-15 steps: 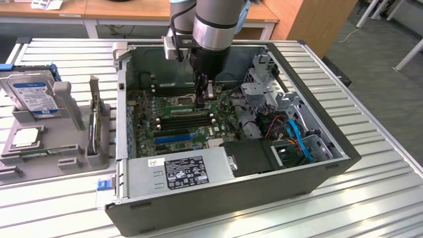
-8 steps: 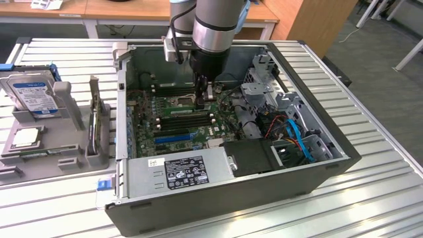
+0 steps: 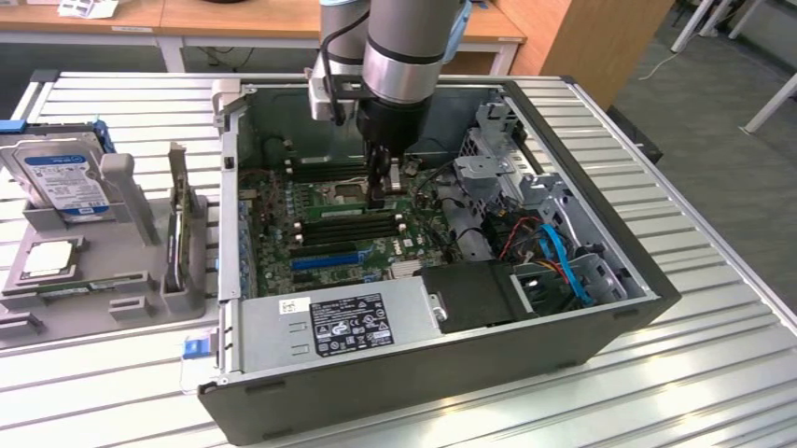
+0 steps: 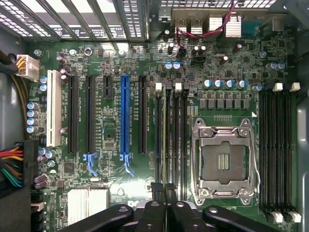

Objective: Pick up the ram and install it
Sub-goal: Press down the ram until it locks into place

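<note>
Hand (image 3: pixel 380 191) is down inside the open computer case (image 3: pixel 436 383), just above the circuit board (image 4: pixel 111 140). In the wrist view the hand (image 4: pixel 165 191) has its two fingers (image 4: pixel 157 205) pressed together with no gap showing, directly over a bank of memory slots (image 4: pixel 177 135). The ram, thin and seen edge-on, is pinched between them.

Count on the circuit board, wrist view:
- 4 memory slots in the bank under the hand
- 4 more in a second bank (image 4: pixel 277 150) on the far side of the processor socket (image 4: pixel 223 162)
- 1 processor socket, metal frame, contacts bare
- 1 white long slot (image 4: pixel 52 113)
- 3 black long slots and 1 short black one
- 1 blue slot (image 4: pixel 124 116)

Exterior view: the case lies on its side on a slatted metal counter (image 3: pixel 722 373), with 1 silver power unit (image 3: pixel 336 322) at its near end.

To the exterior view's left, just beside the case, sits 1 grey tray (image 3: pixel 37 329). It holds:
- 1 hard drive (image 3: pixel 56 177)
- 1 square silver chip (image 3: pixel 50 257)
- 1 narrow green stick lying flat at the near edge, well apart from the hand
- 1 thin board (image 3: pixel 181 219) standing on edge; kind not clear
</note>
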